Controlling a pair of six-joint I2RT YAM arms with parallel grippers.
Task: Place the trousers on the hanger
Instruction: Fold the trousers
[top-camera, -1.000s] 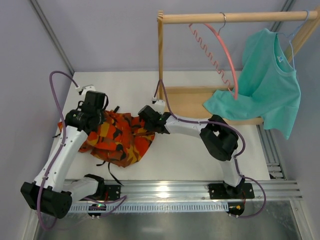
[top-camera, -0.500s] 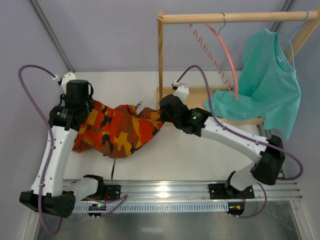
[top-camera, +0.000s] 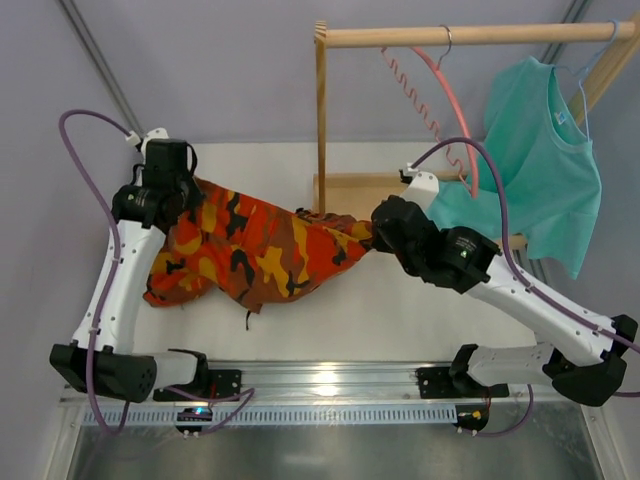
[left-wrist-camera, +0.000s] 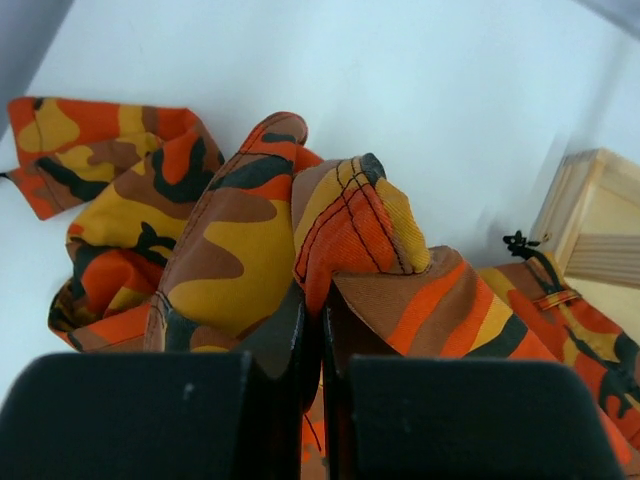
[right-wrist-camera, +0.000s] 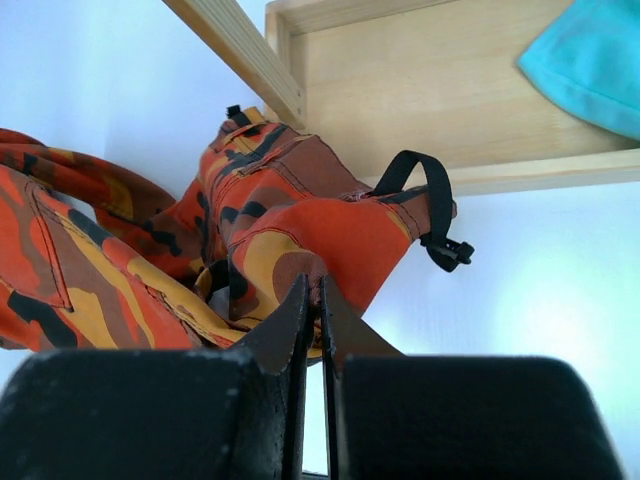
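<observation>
The camouflage trousers (top-camera: 255, 250) hang stretched between my two grippers above the white table. My left gripper (top-camera: 172, 203) is shut on their left end; in the left wrist view the jaws (left-wrist-camera: 312, 310) pinch a fold of the trousers (left-wrist-camera: 340, 215). My right gripper (top-camera: 378, 228) is shut on their right end; in the right wrist view the jaws (right-wrist-camera: 313, 300) pinch the trousers (right-wrist-camera: 300, 215) beside a black strap (right-wrist-camera: 425, 200). The pink hanger (top-camera: 452, 110) hangs by its silver hook from the wooden rail (top-camera: 470, 35), up and right of the right gripper.
A teal T-shirt (top-camera: 535, 170) hangs on a light-blue hanger (top-camera: 590, 65) at the rail's right end. The wooden rack's post (top-camera: 321, 120) and base (top-camera: 375, 195) stand just behind the trousers. The base (right-wrist-camera: 420, 90) fills the top of the right wrist view.
Both arms have lifted and pulled apart, the right one moving far to the right. The trousers went from a bunched heap on the table to a stretched span between the grippers.
</observation>
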